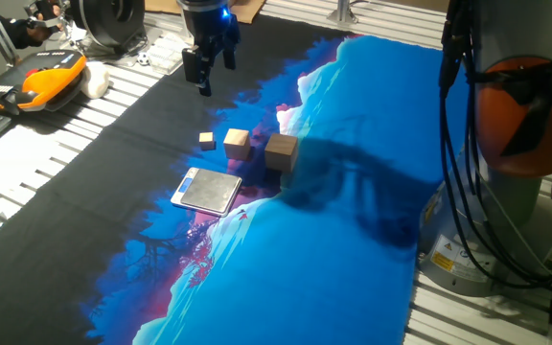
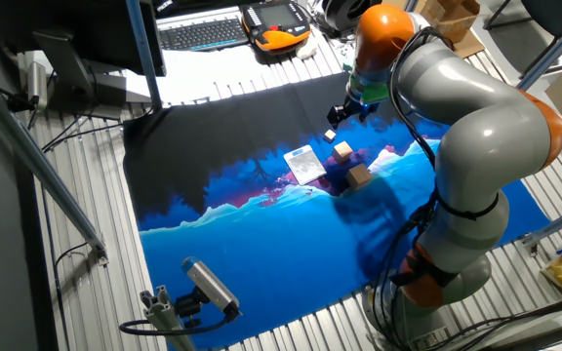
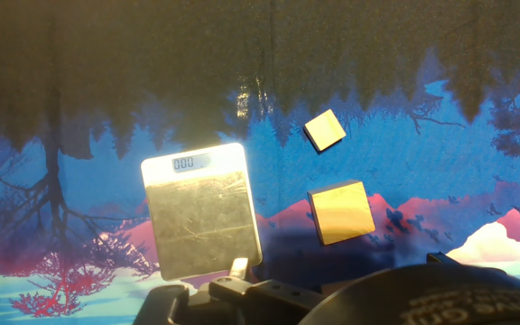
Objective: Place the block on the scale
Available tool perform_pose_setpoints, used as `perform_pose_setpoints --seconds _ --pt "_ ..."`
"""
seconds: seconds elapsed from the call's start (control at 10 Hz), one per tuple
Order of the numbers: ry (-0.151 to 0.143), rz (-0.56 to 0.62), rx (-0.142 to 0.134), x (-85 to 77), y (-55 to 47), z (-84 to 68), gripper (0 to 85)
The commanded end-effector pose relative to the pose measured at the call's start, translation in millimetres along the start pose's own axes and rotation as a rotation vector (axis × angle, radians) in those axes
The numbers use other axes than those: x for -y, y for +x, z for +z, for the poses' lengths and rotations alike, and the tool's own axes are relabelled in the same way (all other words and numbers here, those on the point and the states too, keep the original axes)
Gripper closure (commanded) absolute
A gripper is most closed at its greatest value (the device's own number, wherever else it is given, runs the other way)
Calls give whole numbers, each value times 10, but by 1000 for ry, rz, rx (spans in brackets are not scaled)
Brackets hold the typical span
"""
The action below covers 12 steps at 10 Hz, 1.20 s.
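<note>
- Wooden and light brown, the block (image 1: 281,151) sits on the printed cloth (image 1: 353,192) near the middle of the table, just beside the scale (image 1: 208,190) but not touching it; nothing grips it.
- From the other fixed view I see the block (image 2: 359,175) on the blue part of the cloth (image 2: 261,234), with the scale (image 2: 304,164) toward the black part.
- On my hand view the scale (image 3: 202,210) lies flat, its silvery plate bare, its display strip along the edge farthest from the camera.
- Beside it the block (image 3: 341,212) rests on the cloth, and a medium wooden cube (image 3: 324,130) lies beyond the block, apart from it.
- I also see the medium wooden cube (image 1: 237,143) and a tiny wooden cube (image 1: 206,140) in a loose row past the scale's far edge.
- I have the gripper (image 1: 206,69) hanging in the air over the black part of the cloth, well apart from the block and toward the far edge of the table.
- Its jaws look spread, with nothing between them.
- An orange handheld pendant (image 1: 46,72) lies off the cloth at the table's far left corner.
</note>
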<state>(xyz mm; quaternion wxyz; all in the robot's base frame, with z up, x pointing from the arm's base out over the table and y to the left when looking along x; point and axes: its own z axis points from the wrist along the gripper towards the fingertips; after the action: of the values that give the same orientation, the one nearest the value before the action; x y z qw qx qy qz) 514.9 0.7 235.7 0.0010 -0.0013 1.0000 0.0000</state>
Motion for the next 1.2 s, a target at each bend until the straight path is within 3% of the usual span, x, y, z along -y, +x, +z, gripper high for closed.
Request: perform_pose_setpoints --seconds 0.0,1.1 --pt "4 171 -134 0 0 0 850" --pt "5 154 -135 -2 1 -1 850"
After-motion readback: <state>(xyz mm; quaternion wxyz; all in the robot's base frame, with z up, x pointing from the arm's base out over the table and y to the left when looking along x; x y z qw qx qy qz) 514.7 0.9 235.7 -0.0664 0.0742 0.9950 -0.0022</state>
